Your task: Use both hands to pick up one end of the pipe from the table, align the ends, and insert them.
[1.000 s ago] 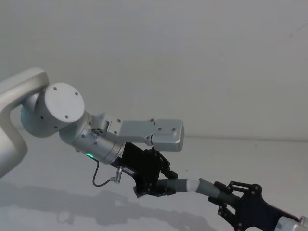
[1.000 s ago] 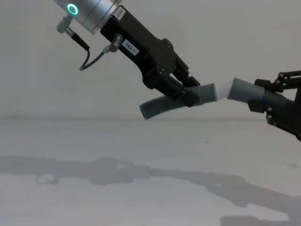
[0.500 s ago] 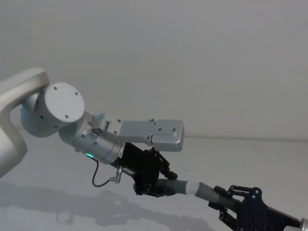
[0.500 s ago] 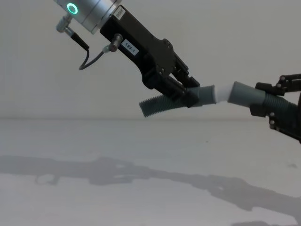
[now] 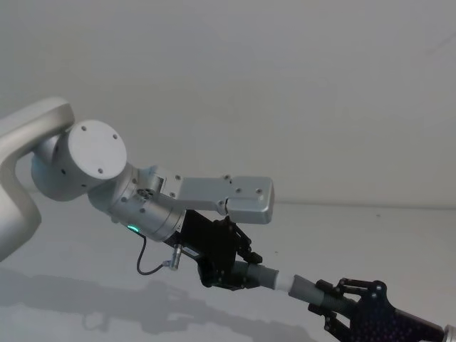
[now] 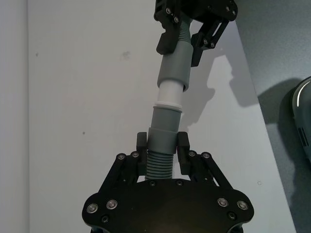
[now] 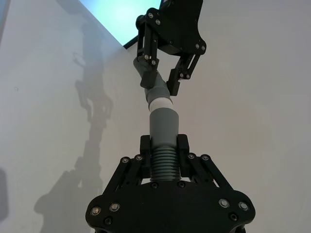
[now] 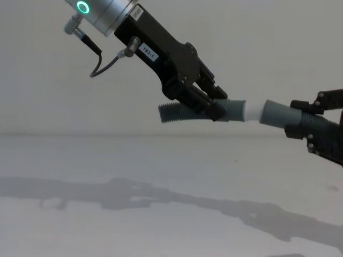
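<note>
Both pipe pieces are held in the air above the table [image 8: 161,214]. My left gripper [image 8: 208,105] is shut on the piece with the white stub [image 8: 253,111], gripping just behind its grey collar [image 8: 233,110]; the ribbed tail [image 8: 174,113] sticks out behind. My right gripper [image 8: 303,124] is shut on the ribbed part of the other piece, whose open grey mouth [image 8: 273,114] meets the stub's tip. In the left wrist view the white stub [image 6: 170,94] runs into the other collar [image 6: 175,68], nearly in one line. A band of white still shows between the collars.
A plain pale wall stands behind the table. The arms' shadows lie across the table [image 5: 71,299] beneath the pipe. My left arm's silver wrist with its green ring light [image 8: 82,7] reaches in from the upper left.
The two pieces have swung from a kinked angle into almost one straight line. The left piece's ribbed tail rose to level, and the right gripper dropped and tilted.
</note>
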Robot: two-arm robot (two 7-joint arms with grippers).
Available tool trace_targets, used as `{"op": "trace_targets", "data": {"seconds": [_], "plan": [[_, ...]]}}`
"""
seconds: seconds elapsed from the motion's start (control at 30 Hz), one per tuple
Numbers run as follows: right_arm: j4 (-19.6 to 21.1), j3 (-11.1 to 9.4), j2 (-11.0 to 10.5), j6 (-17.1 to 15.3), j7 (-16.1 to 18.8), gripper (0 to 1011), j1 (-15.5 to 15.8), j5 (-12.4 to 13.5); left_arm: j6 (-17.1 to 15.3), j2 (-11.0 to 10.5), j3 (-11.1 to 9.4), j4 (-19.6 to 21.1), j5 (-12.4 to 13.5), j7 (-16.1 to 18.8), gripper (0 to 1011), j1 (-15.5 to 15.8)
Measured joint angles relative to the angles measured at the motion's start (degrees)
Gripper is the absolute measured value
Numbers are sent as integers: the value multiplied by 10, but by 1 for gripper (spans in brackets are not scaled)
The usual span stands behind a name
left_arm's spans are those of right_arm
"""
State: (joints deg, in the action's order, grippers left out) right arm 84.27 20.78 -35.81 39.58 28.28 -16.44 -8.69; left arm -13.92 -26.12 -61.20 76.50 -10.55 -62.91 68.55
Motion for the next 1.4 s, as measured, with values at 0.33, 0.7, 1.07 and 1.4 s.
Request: {"op": "trace_targets", "data": {"seconds": [0.33, 0.7, 1.07, 1.4], "plan": [[17, 1, -3, -24, -6, 290, 6, -4, -1, 2, -1, 3, 2, 2, 327, 1], [30, 1, -5, -42, -10, 291, 9, -5, 0, 4, -1, 4, 2, 3, 327, 0], [35, 1, -6, -50, -11, 291, 10, -5, 2, 5, 0, 2, 0, 2, 327, 0], [37, 1, -7, -52, -12, 291, 11, -5, 2, 6, 0, 2, -2, 2, 327, -1]]}}
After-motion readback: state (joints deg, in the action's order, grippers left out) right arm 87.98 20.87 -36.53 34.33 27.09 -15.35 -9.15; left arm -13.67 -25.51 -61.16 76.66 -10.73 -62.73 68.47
